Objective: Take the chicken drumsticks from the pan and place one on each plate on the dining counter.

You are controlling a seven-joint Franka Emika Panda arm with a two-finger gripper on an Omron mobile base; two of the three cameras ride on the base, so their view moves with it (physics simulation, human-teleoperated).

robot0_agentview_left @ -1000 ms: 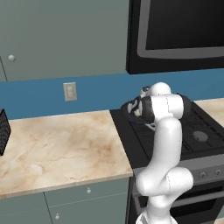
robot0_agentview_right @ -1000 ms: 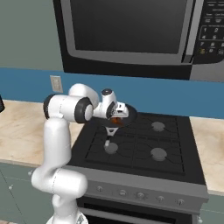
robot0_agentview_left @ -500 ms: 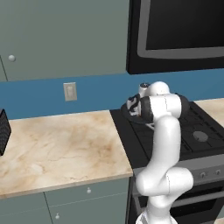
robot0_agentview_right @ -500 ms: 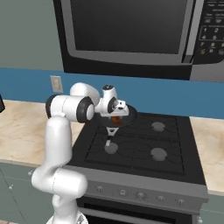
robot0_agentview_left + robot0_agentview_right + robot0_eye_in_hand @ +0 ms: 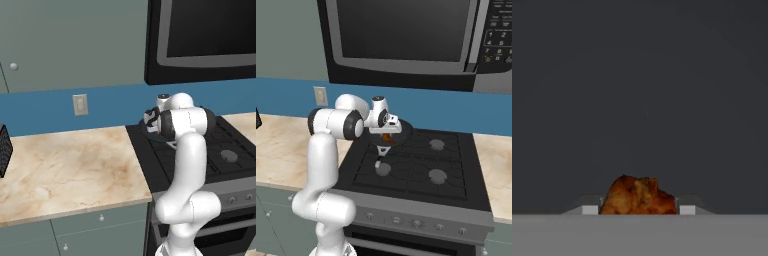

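Between the gripper (image 5: 639, 210) fingertips, at 6 o'clock in the hand view, sits a chicken drumstick (image 5: 638, 196), reddish-brown and lumpy, with a light finger pad (image 5: 589, 209) touching it on each side; the jaws are closed on it. Beyond it the hand view gives a plain dark grey surface, too featureless to identify.

From the right base view, the white arm rises at 8 o'clock and bends toward the stove (image 5: 421, 167), its wrist level over the rear left burner. The gripper (image 5: 386, 138) points down there, and an orange-brown sliver of the drumstick (image 5: 386, 137) shows just under the hand. The pan (image 5: 398, 134), black and shallow, lies directly below, its handle (image 5: 381, 152) running toward 6 o'clock.

From the left base view, the forearm hides most of the hand; the pan rim (image 5: 148, 133) shows at its left. A marble worktop (image 5: 65, 165) lies at 9 o'clock, a wall outlet (image 5: 79, 104) behind it, and a microwave (image 5: 416, 42) hangs farthest back, above the stove.
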